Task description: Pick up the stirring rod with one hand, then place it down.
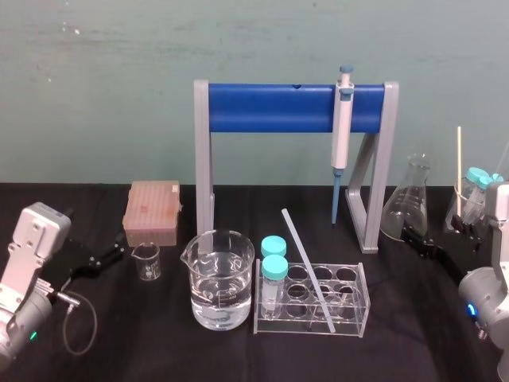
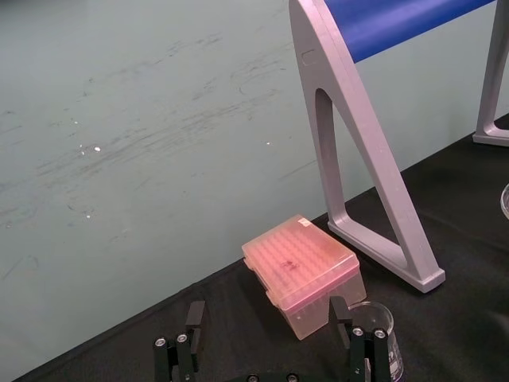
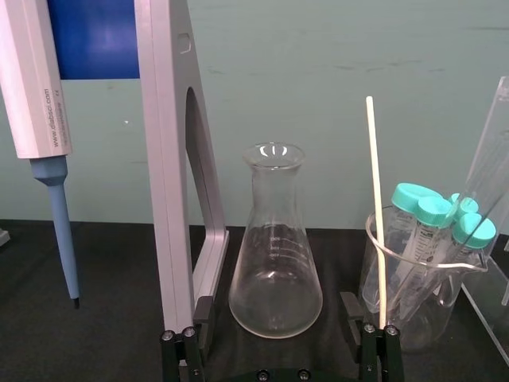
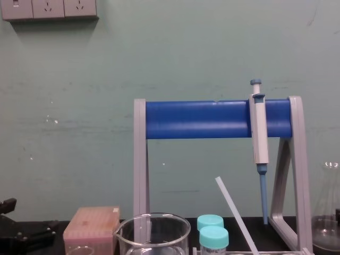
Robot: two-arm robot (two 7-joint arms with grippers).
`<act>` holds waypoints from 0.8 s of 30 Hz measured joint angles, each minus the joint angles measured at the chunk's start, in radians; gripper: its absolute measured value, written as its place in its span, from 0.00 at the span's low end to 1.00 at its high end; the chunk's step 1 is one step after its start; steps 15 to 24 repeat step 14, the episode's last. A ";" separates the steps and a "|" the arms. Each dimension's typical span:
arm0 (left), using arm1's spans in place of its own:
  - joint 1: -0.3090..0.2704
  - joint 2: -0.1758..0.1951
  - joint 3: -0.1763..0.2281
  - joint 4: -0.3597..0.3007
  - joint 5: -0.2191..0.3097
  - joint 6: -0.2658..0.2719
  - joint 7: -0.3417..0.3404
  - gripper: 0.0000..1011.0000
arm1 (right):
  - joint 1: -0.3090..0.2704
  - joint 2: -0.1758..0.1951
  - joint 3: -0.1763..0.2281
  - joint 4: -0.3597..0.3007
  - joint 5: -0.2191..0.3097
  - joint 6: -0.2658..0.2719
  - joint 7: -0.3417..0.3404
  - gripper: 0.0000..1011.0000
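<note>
Stirring rod [image 1: 305,267]: translucent white, we saw.
Stand bar [image 1: 270,107]: blue — legs [image 1: 203,159] were grey.
Tip box [image 1: 151,211]: pink.
Tube caps [image 1: 274,268]: teal.

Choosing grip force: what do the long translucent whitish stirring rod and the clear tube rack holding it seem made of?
The stirring rod looks like frosted glass or plastic, I cannot tell which: translucent, whitish, dull surface. The tube rack looks like clear glossy acrylic: see-through flat plates with bright edges.

Soft, even light is filling the scene (shadows lying faint). Highlights are glinting on the beaker [image 1: 221,278].
</note>
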 joint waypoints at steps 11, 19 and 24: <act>0.000 0.000 0.000 0.000 0.000 0.000 0.000 0.99 | 0.001 0.002 -0.001 -0.003 0.001 -0.006 0.001 0.99; 0.000 0.000 0.000 0.000 0.000 0.000 0.000 0.99 | 0.001 0.002 -0.002 -0.003 0.001 -0.007 0.001 0.99; 0.000 0.000 0.000 0.000 0.000 0.000 0.000 0.99 | 0.001 0.002 -0.002 -0.003 0.001 -0.007 0.001 0.99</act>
